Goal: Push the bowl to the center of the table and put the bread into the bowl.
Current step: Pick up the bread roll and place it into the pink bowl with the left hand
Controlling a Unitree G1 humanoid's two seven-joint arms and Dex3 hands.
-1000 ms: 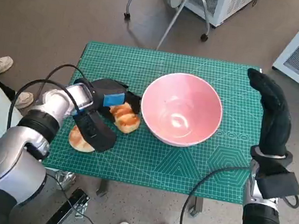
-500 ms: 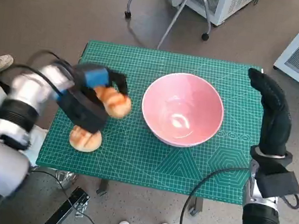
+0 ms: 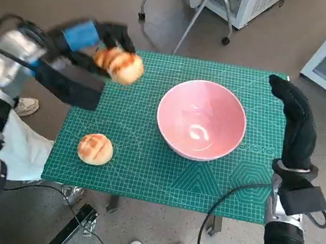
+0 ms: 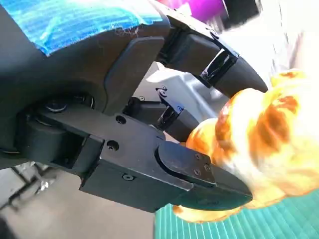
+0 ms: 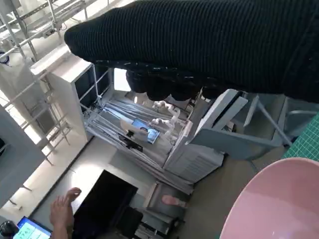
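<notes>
No text, label, brand or number can be read in any view. The green cutting mat (image 3: 147,156) carries faint printed markings at about 4 o'clock from the bowl (image 3: 201,119), too small to read.

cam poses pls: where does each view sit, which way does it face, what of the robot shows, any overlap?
Head view: on the robot's head, looking steeply down at the green table and floor; both forearms, the left hand and the right hand show.
Left wrist view: behind the left hand, looking along its black fingers at the held bread.
Right wrist view: behind the right hand, looking out past the glove across the room; a person's hand shows.
Shared: the pink bowl appears in head and right wrist views; the held bread in head and left wrist views.
</notes>
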